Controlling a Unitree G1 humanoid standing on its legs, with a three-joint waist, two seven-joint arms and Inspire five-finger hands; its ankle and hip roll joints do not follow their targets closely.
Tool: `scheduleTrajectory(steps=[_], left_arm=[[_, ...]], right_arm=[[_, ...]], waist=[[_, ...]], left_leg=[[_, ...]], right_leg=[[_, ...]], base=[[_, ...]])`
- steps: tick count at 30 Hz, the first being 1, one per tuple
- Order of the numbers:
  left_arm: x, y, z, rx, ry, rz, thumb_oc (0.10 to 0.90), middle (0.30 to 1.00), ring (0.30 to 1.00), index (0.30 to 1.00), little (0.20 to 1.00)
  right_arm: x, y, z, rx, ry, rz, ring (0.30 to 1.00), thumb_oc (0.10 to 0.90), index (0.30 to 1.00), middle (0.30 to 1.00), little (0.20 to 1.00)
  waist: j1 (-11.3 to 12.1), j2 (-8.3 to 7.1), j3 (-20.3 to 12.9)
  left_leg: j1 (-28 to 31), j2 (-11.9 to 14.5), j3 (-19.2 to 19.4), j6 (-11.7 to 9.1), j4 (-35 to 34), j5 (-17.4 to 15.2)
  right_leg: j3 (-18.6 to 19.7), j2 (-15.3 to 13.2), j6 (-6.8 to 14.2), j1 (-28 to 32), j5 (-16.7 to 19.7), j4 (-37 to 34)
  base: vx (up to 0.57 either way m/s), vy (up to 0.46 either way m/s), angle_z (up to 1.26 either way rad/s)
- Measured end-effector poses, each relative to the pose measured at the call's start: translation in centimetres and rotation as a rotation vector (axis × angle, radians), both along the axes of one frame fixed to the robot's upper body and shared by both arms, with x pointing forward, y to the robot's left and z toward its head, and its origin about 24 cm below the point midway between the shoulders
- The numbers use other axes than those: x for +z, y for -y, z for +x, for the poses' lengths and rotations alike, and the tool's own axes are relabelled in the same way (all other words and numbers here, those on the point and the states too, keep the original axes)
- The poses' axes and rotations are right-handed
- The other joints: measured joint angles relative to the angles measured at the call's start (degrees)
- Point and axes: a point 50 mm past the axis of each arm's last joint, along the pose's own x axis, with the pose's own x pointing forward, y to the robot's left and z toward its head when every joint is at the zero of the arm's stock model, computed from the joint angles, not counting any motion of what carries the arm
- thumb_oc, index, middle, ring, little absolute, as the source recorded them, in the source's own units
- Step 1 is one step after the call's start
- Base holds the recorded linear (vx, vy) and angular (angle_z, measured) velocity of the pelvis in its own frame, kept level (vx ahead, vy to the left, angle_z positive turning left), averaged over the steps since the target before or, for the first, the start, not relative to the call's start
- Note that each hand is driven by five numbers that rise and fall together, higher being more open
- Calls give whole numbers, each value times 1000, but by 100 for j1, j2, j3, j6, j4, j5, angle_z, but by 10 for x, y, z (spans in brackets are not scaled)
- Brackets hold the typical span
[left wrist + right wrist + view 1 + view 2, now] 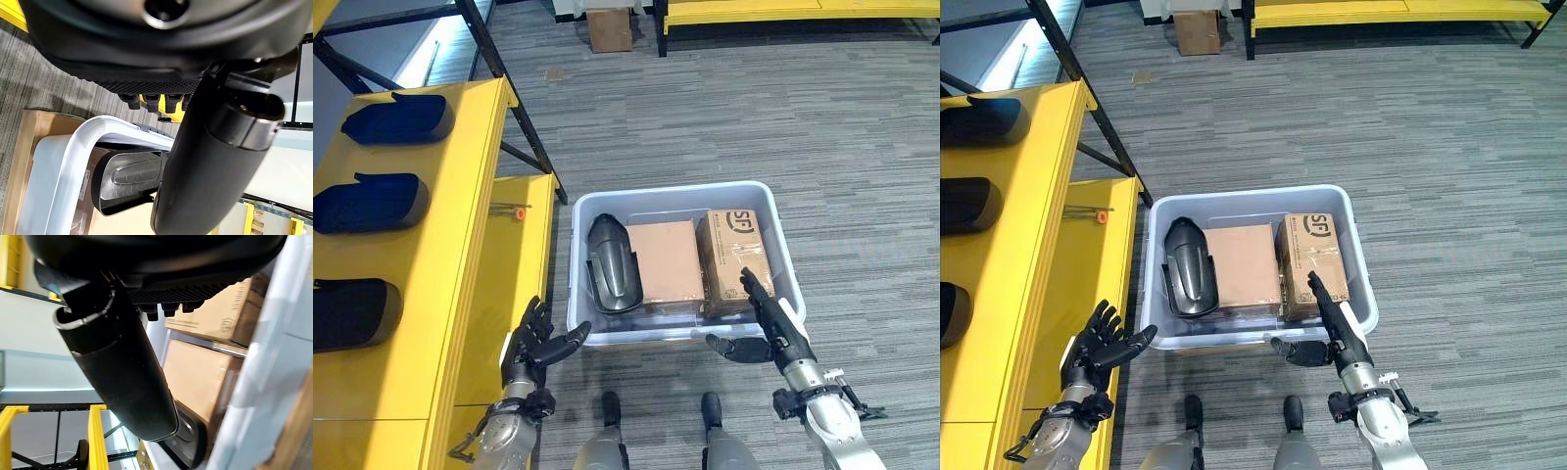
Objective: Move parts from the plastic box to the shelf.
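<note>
- The plastic box (pixel 773 257) sits on a cardboard box, and everything else is easiest placed from it.
- Inside the box, at the end toward the shelf, lies a dark curved part (pixel 611 264), a glossy fender-like shell.
- Beside it, in the middle of the box, is a plain brown carton (pixel 664 259) lying flat.
- At the box's far end from the shelf stands a second carton (pixel 734 257), printed and taped, touching the plain one.
- The yellow shelf (pixel 470 196) runs along the box's left side, just beside it; three dark blue moulded parts (pixel 374 201) lie in a row on its upper level.
- A small orange-tipped item (pixel 512 211) lies on the shelf's lower level, near the box's far left corner.
- The left hand (pixel 536 343) hangs by the box's near left corner, between box and shelf, fingers spread and thumb pointing toward the box wall, holding nothing.
- The right hand (pixel 769 318) is at the box's near right corner, fingers straight and reaching over the rim toward the printed carton, thumb out below the rim, gripping nothing.
- A further cardboard box (pixel 609 27) stands on the floor well beyond the plastic box.
</note>
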Motion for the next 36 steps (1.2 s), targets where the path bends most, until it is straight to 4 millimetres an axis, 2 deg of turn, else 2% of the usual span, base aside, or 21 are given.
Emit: scheduleTrajectory(steps=[2,7,11,12,15,16,17,19,22,23,25,26,28,32,36], left_arm=[[-1,1,-1,-2,-4,-2,900,1000,1000,1000,1000],[-1,0,-2,0,-4,-1,900,1000,1000,1000,1000],[3,1,-3,-22,13,-8,900,1000,1000,1000,1000],[4,0,-4,-25,15,-5,900,1000,1000,1000,1000],[7,-3,-4,-69,16,23,900,1000,1000,1000,1000],[7,-4,-4,-70,15,29,900,1000,1000,1000,1000],[7,-7,-6,-71,8,38,900,1000,1000,1000,1000],[11,-8,-5,-79,22,44,900,1000,1000,1000,1000],[15,-13,-4,-80,28,46,900,1000,1000,1000,1000],[20,-16,0,-89,41,68,900,1000,1000,1000,1000],[23,-20,2,-84,49,84,900,1000,1000,1000,1000],[25,-21,4,-90,57,93,900,1000,1000,1000,1000],[31,-21,7,-84,84,94,900,1000,1000,1000,1000],[41,-17,12,-99,130,93,900,1000,1000,1000,1000],[48,-18,15,-96,164,98,900,1000,1000,1000,1000]], right_arm=[[4,1,3,4,15,-11,1000,900,1000,1000,1000],[25,16,11,57,74,-214,1000,900,1000,1000,1000],[79,27,34,139,244,-451,1000,900,1000,1000,1000],[104,26,46,137,342,-489,1000,900,1000,1000,1000],[149,20,62,250,452,-697,1000,900,1000,1000,1000],[156,18,64,267,467,-724,1000,900,1000,1000,1000],[161,15,66,277,490,-728,1000,900,1000,1000,1000],[175,12,71,317,507,-819,1000,900,1000,1000,1000],[193,9,79,349,536,-965,1000,900,1000,1000,1000],[208,5,83,348,581,-1048,1000,900,1000,1000,1000],[222,-5,89,370,632,-1153,1000,900,1000,1000,1000],[228,-9,91,376,657,-1197,1000,900,1000,1000,1000],[237,-19,94,396,704,-1277,1000,900,1000,1000,1000],[239,-32,96,462,725,-1419,1000,900,1000,1000,1000],[236,-32,98,497,693,-1523,1000,900,1000,1000,1000]], waist=[[-4,-39,6],[13,-148,4],[19,-226,5],[173,-294,-2],[309,-320,6],[383,-346,9],[565,-397,17],[654,-444,77],[884,-500,184],[1049,-531,354],[1130,-536,570],[1133,-539,649],[1294,-606,821],[1458,-633,1161],[1562,-642,1193]], left_leg=[[-1,24,-1,-14,0,5],[-206,110,-56,-21,126,-30],[-413,120,-227,-25,283,-39],[-528,141,-251,-31,326,-41],[-799,158,-403,-95,434,16],[-820,168,-474,-102,434,39],[-861,183,-519,-108,438,42],[-980,197,-602,-121,512,44],[-1229,179,-874,-156,564,94],[-1375,170,-980,-171,615,106],[-1448,155,-1061,-182,634,130],[-1511,146,-1128,-188,640,141],[-1688,116,-1167,-187,663,148],[-1796,19,-1244,-171,684,170],[-1992,-47,-1324,-167,693,173]], right_leg=[[-3,18,26,-2,-26,-2],[-21,100,-6,-108,-19,-7],[-166,113,-21,-152,-8,-7],[-214,142,-38,-202,10,-7],[-352,170,-46,-363,63,-5],[-381,192,-49,-343,58,-5],[-476,217,-56,-329,32,-5],[-519,234,-68,-390,29,-7],[-789,267,-86,-455,16,-5],[-866,281,-93,-510,11,-5],[-969,277,-93,-529,12,-5],[-997,282,-96,-560,11,-4],[-1043,261,-108,-695,8,-3],[-1144,187,-74,-738,6,-3],[-1263,148,-44,-862,-25,-2]], base=[[13,37,-1],[28,4,5],[-4,-28,16],[-49,-65,13],[-39,-53,21],[-40,-69,31],[-36,-74,18],[-17,-63,25],[-34,-66,40],[-26,-75,29],[-12,-45,25],[-1,-20,27],[-14,-35,17],[-4,-31,13],[6,-34,13]])
